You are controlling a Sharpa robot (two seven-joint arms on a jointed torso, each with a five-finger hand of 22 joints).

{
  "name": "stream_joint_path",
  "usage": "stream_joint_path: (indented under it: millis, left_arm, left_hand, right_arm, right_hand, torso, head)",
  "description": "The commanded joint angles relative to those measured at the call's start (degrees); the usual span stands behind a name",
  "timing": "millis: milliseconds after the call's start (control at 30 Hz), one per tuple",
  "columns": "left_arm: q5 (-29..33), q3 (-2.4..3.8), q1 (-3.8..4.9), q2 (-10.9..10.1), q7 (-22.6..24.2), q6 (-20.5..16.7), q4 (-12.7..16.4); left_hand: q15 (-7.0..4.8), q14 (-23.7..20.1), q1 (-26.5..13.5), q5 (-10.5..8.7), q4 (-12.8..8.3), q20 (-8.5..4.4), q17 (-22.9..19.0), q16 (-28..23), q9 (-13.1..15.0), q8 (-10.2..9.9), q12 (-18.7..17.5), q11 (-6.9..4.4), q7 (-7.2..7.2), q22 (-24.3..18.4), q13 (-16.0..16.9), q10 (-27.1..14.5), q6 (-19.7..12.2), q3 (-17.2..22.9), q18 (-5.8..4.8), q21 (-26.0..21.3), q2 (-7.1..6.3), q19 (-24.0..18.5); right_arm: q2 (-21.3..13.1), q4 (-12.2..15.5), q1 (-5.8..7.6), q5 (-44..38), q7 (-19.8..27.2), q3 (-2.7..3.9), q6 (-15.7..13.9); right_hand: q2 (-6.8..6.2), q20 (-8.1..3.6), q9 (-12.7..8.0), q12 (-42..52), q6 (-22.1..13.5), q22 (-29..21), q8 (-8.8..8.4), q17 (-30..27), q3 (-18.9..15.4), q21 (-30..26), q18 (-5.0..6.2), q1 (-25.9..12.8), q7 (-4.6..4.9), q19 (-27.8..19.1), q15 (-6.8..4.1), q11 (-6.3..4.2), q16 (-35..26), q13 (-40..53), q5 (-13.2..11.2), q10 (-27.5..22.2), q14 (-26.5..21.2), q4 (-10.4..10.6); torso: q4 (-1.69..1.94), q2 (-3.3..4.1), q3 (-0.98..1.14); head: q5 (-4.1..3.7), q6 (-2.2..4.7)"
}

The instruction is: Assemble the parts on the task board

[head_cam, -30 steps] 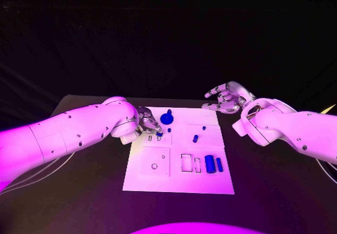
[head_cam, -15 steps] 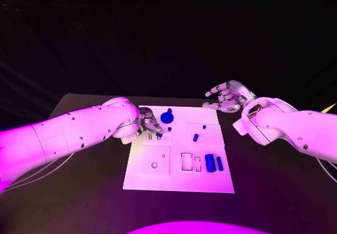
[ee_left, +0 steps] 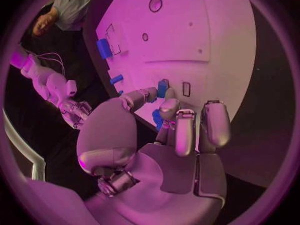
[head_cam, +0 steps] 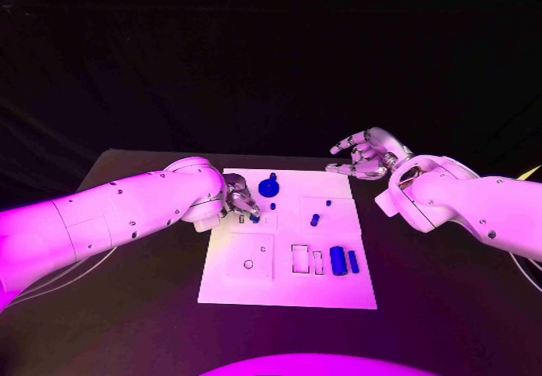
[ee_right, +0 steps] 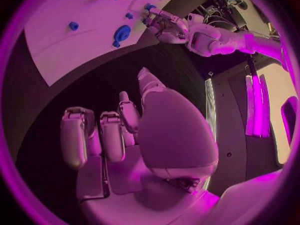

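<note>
The white task board (head_cam: pixel 283 282) lies in the middle of the black table. My left hand (head_cam: pixel 240 200) hovers over the board's far-left part and pinches a small blue part (ee_left: pixel 162 88) between thumb and a finger, right beside a narrow slot (ee_left: pixel 186 89). A blue round disc (head_cam: pixel 269 188) sits at the board's far side. Two blue cylinders (head_cam: pixel 337 258) lie at the right, by the rectangular recesses (head_cam: pixel 301 260). Small blue pegs (head_cam: pixel 314 222) stand mid-board. My right hand (head_cam: pixel 363 157) hangs past the board's far right corner, fingers spread, holding nothing.
A round hole (head_cam: pixel 248 265) marks the board's left square. Black table (head_cam: pixel 135 313) surrounds the board on all sides. In the right wrist view the board (ee_right: pixel 56 50), the disc (ee_right: pixel 122 33) and my left hand (ee_right: pixel 164 25) lie beyond my right hand (ee_right: pixel 125 130).
My left hand has shifted slightly over the board's left part, still pinching the small blue part. The right hand has barely moved.
</note>
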Motion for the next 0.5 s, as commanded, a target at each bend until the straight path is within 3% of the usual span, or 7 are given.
stream_joint_path:
  millis: [33, 500]
  left_arm:
    - [-0.96, -0.01, -0.01, 0.07, -0.04, -0.03, -0.02]
    - [-2.37, -0.05, -0.03, -0.11, -0.22, 1.45, 0.02]
  left_hand:
    - [-0.78, 6.41, 0.89, 5.88, -2.63, -0.23, 15.44, 1.44, 5.99, 2.71, 0.94, -1.5, -2.33, 1.09, 1.13, 5.09, 5.31, 9.25, -0.72, 0.86, 1.33, 1.53]
    - [-0.82, 6.4, 0.9, 5.88, -2.64, -0.26, 15.44, 1.44, 6.03, 2.71, 0.93, -1.54, -2.37, 1.13, 1.13, 5.14, 5.36, 9.27, -0.73, 0.87, 1.41, 1.57]
  right_arm:
    - [-0.01, 0.03, -0.02, -0.04, 0.17, 0.02, 0.17]
    - [-0.03, 0.01, -0.04, -0.04, 0.21, 0.02, 0.39]
  right_hand:
    - [1.39, -0.38, 0.32, -0.39, -0.34, 10.79, 1.09, 9.71, 1.15, -0.79, -0.06, -0.74, -0.15, 2.04, -0.55, -0.03, -0.47, -0.2, 0.5, -1.13, 4.57, 0.56]
    - [1.39, -0.38, 0.32, -0.39, -0.34, 10.79, 1.09, 9.71, 1.15, -0.79, -0.06, -0.74, -0.15, 2.04, -0.55, -0.03, -0.47, -0.2, 0.5, -1.13, 4.57, 0.56]
  torso:
    - [0.02, 0.0, 0.01]
    - [-0.02, -0.02, 0.01]
  head:
    - [0.02, 0.01]
    - [0.1, -0.17]
